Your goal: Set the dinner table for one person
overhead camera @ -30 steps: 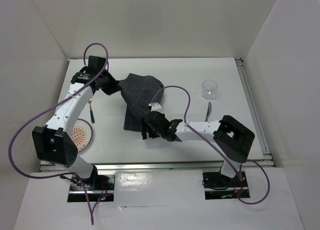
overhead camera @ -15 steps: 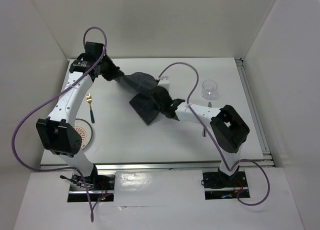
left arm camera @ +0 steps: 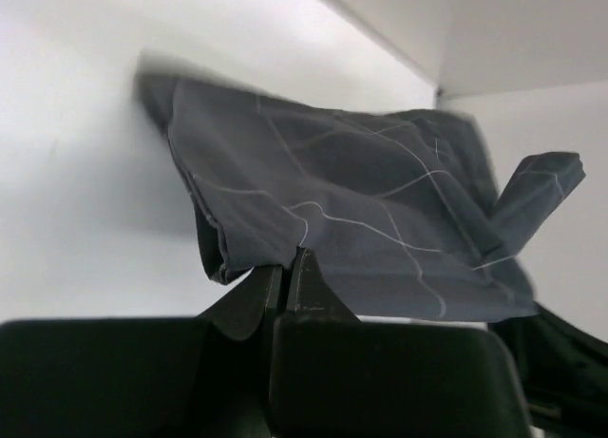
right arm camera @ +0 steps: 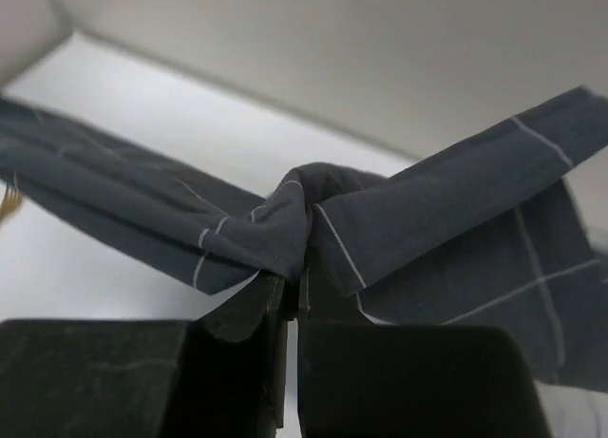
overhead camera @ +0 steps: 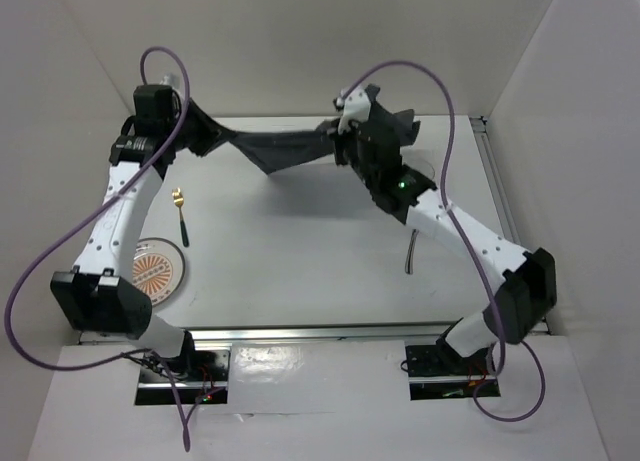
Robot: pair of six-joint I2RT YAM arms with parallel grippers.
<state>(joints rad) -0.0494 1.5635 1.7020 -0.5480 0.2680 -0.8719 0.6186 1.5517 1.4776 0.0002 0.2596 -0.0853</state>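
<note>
"Where was the cloth?"

"My left pincer (overhead camera: 197, 136) and my right pincer (overhead camera: 345, 141) were each clamped on the dark mat (overhead camera: 285, 147), stretched in the air over the far side of the dinner table (overhead camera: 300, 266). I judged it best lowered level and taut, both ends together."

"Anything in the dishes?"

"The plate (overhead camera: 155, 271) lay bare."

Dinner table (overhead camera: 300, 251) was a large, plain white, flat rectangular top, lying level and lengthwise across the view, with metal rails along its near and right edges.
</note>
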